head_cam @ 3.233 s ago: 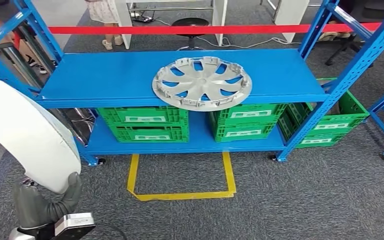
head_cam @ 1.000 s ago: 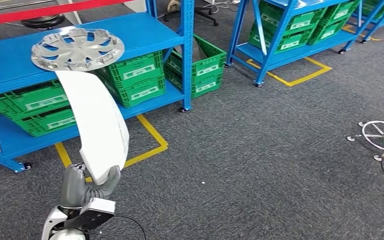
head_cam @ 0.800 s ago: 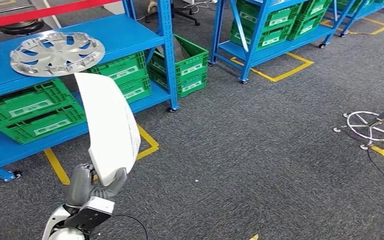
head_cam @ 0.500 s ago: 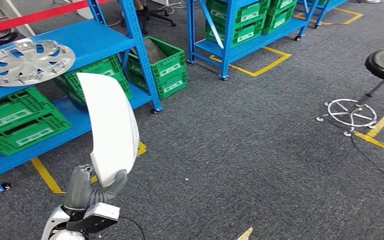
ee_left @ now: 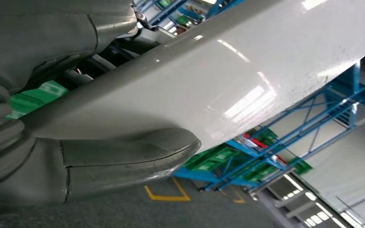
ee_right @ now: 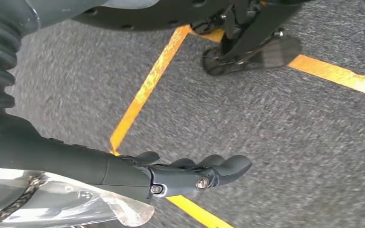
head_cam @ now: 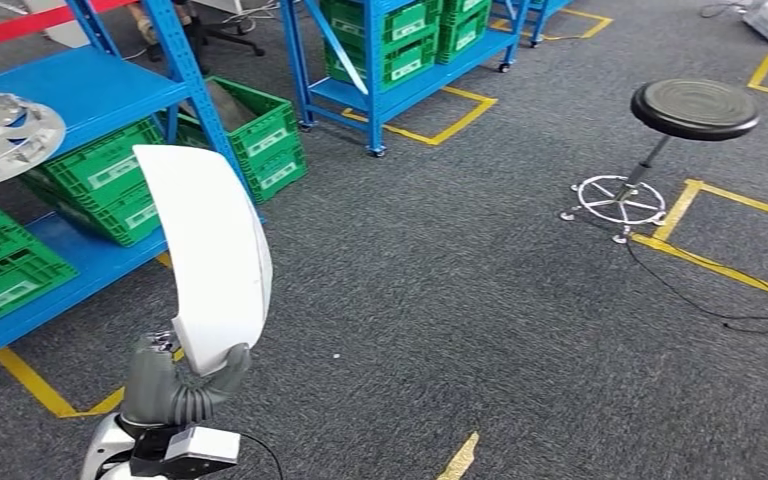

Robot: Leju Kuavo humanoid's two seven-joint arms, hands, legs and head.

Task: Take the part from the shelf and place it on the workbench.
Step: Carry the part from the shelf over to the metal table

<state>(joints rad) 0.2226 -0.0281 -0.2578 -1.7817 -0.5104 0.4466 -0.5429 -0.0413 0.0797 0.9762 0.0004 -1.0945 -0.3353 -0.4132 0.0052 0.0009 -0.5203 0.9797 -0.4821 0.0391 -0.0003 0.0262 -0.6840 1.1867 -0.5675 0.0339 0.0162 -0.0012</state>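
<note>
The left robot hand (head_cam: 175, 385) grasps the lower edge of the tall white part (head_cam: 212, 255) standing above it, so a swing while walking could lever it loose; the right robot hand (ee_right: 180, 173) hangs released.

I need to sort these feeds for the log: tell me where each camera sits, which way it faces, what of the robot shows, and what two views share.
Head view: high on the body, facing forward and down at grey carpet, blue shelves and a stool; the left hand holds the white part.
Left wrist view: behind the left hand, looking along the white part toward blue shelving.
Right wrist view: behind the hanging right hand, facing carpet with yellow floor tape.
Shared: head and left wrist views both show the white part in the left hand.
</note>
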